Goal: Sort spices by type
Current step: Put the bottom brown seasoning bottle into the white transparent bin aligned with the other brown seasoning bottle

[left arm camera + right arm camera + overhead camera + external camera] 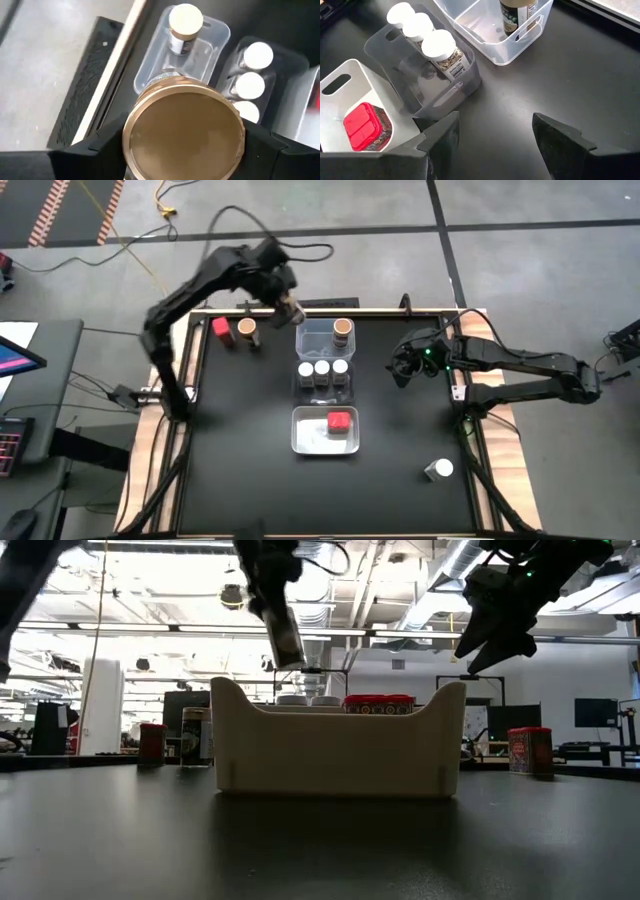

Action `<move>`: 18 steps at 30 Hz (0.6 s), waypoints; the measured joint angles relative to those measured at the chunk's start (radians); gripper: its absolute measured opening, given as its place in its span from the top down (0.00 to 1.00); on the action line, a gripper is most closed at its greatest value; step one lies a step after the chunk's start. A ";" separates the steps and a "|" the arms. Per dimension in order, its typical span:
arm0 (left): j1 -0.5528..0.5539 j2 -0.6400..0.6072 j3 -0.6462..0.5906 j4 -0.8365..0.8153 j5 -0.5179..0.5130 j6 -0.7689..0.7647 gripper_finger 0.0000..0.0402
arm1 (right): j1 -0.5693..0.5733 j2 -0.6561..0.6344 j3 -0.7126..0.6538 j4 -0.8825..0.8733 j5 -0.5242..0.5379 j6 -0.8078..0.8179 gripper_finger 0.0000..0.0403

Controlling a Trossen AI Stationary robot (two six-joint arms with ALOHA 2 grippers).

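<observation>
**A:** Where is your tan-topped jar (183, 134)?

**B:** Clamped between the left gripper's (290, 307) fingers (90, 152), held above the table's 12 o'clock edge, just left of the far clear bin (318, 332). Its lid fills your wrist view, so the jar's body is hidden from you.

**A:** What else can't you make out?

**B:** In the low view the near white bin (335, 745) blocks everything behind it; only a red lid and some white lids peek over the rim. You can't read any labels.

**A:** The other jars?

**B:** One tan-topped jar (342, 328) stands in the far bin, three white-topped jars (322, 368) in the middle bin (427, 75). A loose red jar (221, 328) and tan jar (246, 330) sit at 11 o'clock, a white-topped one (440, 470) at 5 o'clock.

**A:** Arm poses?

**B:** Your left arm reaches in from 9 o'clock, elbow raised. The right gripper (405, 367) hovers at 3 o'clock, jaws parted and empty.
</observation>
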 joint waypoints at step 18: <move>-0.004 0.446 0.203 0.009 0.006 0.369 0.33 | 0.000 0.000 0.000 0.011 0.000 0.003 0.31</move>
